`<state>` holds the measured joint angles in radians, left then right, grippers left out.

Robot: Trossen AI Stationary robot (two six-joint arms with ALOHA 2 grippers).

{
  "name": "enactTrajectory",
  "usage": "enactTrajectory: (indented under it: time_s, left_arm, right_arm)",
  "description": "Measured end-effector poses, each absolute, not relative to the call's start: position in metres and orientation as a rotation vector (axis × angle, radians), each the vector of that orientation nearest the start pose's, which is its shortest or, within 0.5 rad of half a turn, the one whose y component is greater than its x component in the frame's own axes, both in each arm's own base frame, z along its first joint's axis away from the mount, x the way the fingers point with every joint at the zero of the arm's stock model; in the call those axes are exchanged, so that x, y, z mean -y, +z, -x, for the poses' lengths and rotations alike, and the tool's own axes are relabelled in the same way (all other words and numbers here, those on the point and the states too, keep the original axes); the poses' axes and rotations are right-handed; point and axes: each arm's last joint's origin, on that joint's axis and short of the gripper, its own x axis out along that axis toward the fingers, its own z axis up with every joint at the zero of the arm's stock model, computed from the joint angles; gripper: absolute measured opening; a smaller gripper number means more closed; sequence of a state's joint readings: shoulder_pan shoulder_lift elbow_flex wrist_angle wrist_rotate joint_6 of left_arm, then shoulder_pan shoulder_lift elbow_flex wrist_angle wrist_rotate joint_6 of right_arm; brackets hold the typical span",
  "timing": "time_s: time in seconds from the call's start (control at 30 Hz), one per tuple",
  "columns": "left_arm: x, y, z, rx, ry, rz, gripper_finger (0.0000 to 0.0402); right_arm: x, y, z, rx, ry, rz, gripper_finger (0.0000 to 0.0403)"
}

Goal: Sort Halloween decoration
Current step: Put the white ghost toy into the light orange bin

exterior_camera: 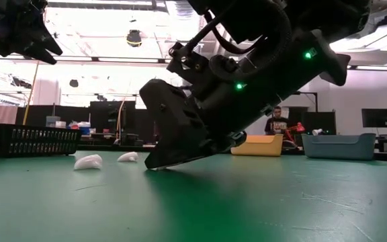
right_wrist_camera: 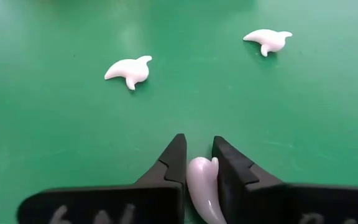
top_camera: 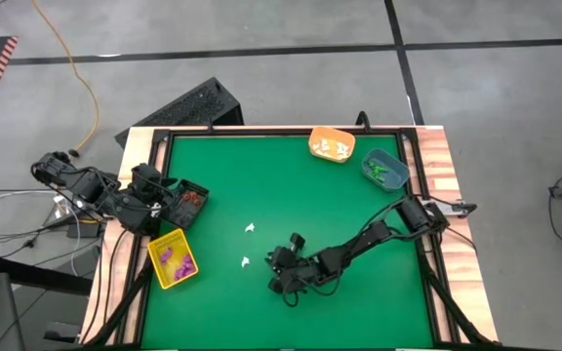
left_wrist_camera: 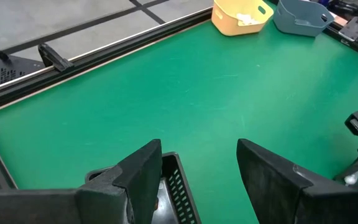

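Note:
Two white trinkets lie loose on the green mat point(top_camera: 340, 224), one farther out point(right_wrist_camera: 267, 40) and one closer point(right_wrist_camera: 129, 70); the high view shows them too point(top_camera: 250, 228) point(top_camera: 245, 261). My right gripper point(right_wrist_camera: 199, 152) is low at the mat just to their near right, shut on a third white trinket point(right_wrist_camera: 201, 183). In the high view the gripper itself point(top_camera: 275, 283) hides this trinket. My left gripper point(left_wrist_camera: 197, 168) hangs open above the black bin point(top_camera: 191, 202) at the table's left edge, holding nothing. My right gripper pinches the white trinket between its two fingers point(right_wrist_camera: 174, 158), with the trinket's rounded end point(right_wrist_camera: 202, 165) showing at the fingertips. The fingers slant down from the table's right side, and their tips are at the mat point(exterior_camera: 152, 165). Whether the trinket is off the mat I cannot tell.
A yellow bin point(top_camera: 173, 259) with purple pieces stands at the near left. The black bin holds reddish-brown ones. An orange bin point(top_camera: 332, 145) with white pieces and a blue bin point(top_camera: 384, 170) with green ones stand at the far right. A person point(exterior_camera: 276, 121) stands beyond the table.

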<state>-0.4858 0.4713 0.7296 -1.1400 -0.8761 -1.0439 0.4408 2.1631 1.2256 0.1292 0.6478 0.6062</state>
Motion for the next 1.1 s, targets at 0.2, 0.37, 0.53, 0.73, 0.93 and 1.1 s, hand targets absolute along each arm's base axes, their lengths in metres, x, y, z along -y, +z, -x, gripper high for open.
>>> enactTrajectory:
  time_s: [0.2,0.37,0.53,0.73,0.93,1.1]
  left_arm:
    - [0.009,0.277,-0.065,-0.414,0.656,0.433,0.0199]
    - [0.009,0.277,-0.065,-0.413,0.657,0.433,0.0199]
    - [0.009,0.277,-0.065,-0.414,0.656,0.429,0.0199]
    - [0.009,0.277,-0.065,-0.414,0.656,0.426,0.0199]
    - [0.009,0.277,-0.065,-0.414,0.656,0.427,0.0199]
    - [0.009,0.277,-0.065,-0.411,0.658,0.434,0.0199]
  right_arm:
    - [-0.163,0.094,-0.391,-0.591,-0.411,-0.238,0.0042]
    - [-0.163,0.095,-0.391,-0.574,-0.426,-0.297,0.004]
    - [-0.163,0.1,-0.394,-0.525,-0.42,-0.352,0.0039]
    - [-0.154,0.118,-0.398,-0.509,-0.384,-0.355,0.0039]
    - [-0.132,0.145,-0.403,-0.516,-0.328,-0.324,0.0038]
    - [-0.105,0.165,-0.405,-0.528,-0.336,-0.268,0.0038]
